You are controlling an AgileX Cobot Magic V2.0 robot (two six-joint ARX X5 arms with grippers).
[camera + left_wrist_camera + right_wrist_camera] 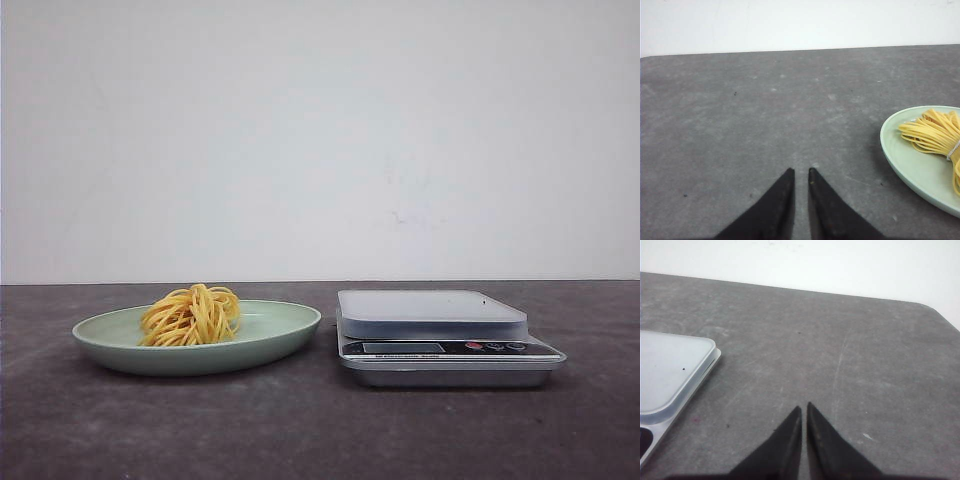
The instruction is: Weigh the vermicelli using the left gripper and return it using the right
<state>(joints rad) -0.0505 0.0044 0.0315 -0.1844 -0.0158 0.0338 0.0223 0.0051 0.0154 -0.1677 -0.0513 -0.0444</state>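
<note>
The vermicelli (192,315), a small round nest of yellow strands, lies on a pale green plate (285,325) at the left of the table. It also shows in the left wrist view (936,134) on the plate (912,167). A silver kitchen scale (432,312) stands to the right of the plate, its platform bare. My left gripper (801,171) hovers over bare table to the left of the plate, its jaws nearly together and empty. My right gripper (803,406) is shut and empty over bare table to the right of the scale (670,370). Neither gripper shows in the front view.
The dark grey table (320,430) ends at a white wall behind. The scale's display and buttons (490,347) face the front. The table's far right corner shows in the right wrist view (935,310).
</note>
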